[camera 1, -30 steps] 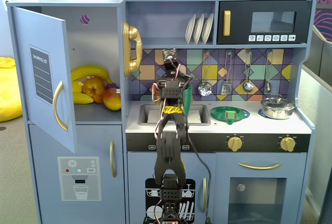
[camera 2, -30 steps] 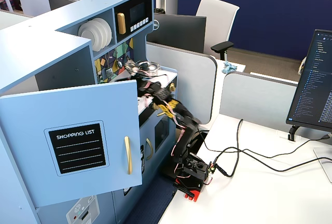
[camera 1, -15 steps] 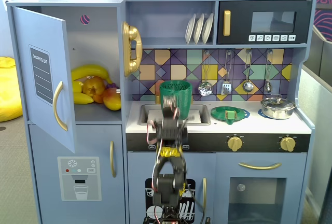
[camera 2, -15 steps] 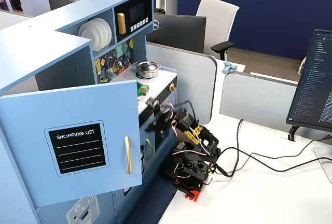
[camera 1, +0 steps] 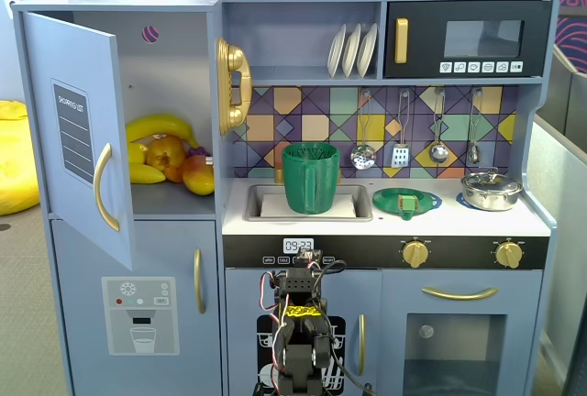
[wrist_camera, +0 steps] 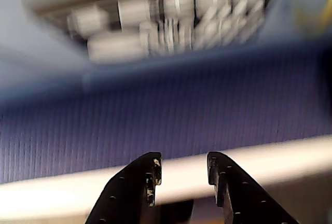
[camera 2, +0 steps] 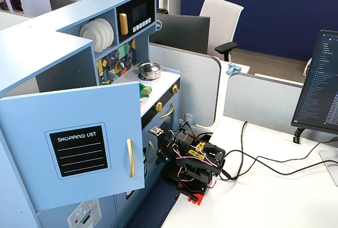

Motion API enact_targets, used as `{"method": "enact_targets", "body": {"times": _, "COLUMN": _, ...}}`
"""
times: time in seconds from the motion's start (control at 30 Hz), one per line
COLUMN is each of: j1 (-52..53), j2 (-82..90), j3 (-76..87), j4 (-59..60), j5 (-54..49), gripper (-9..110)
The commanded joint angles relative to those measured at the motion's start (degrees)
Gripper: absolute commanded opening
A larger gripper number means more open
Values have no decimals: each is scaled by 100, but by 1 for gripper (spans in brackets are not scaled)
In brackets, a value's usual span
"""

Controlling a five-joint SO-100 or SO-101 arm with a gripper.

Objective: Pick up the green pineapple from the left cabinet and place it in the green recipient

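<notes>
Claw (wrist_camera: pixel 184 175) empty, jaws narrowly apart in the blurred wrist view. Left cabinet (camera 1: pixel 78 139) door open; fruit inside, pineapple apparently hidden. Green bin (camera 1: pixel 310 178) stands in the sink.

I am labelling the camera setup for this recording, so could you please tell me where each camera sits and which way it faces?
A fixed view: straight in front of the toy kitchen, facing the open left cabinet and green recipient; the folded arm shows low down.
Wrist view: on the arm, aimed closely at a blurred blue surface; gripper fingers apart.
Another fixed view: high, beside the kitchen, looking down along its front past the cabinet door.
Both fixed views share door and arm.
</notes>
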Motion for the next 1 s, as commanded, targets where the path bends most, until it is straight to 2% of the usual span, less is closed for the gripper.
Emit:
{"method": "enact_targets", "body": {"times": 0.0, "j1": -26, "j2": 0, "j3": 0, "j4": 1002, "j5": 70, "gripper": 3}}
{"method": "enact_targets", "body": {"times": 0.1, "j1": -70, "j2": 0, "j3": 0, "j4": 1573, "j5": 176, "gripper": 2}}
{"method": "enact_targets", "body": {"times": 0.17, "j1": -70, "j2": 0, "j3": 0, "j4": 1960, "j5": -105, "gripper": 1}}
{"method": "enact_targets", "body": {"times": 0.33, "j1": -53, "j2": 0, "j3": -9, "j4": 1951, "j5": 53, "gripper": 4}}
{"method": "enact_targets", "body": {"times": 0.47, "j1": -53, "j2": 0, "j3": -9, "j4": 2030, "j5": -563, "gripper": 5}}
{"method": "enact_targets", "body": {"times": 0.97, "j1": -53, "j2": 0, "j3": -9, "j4": 2030, "j5": -519, "gripper": 5}}
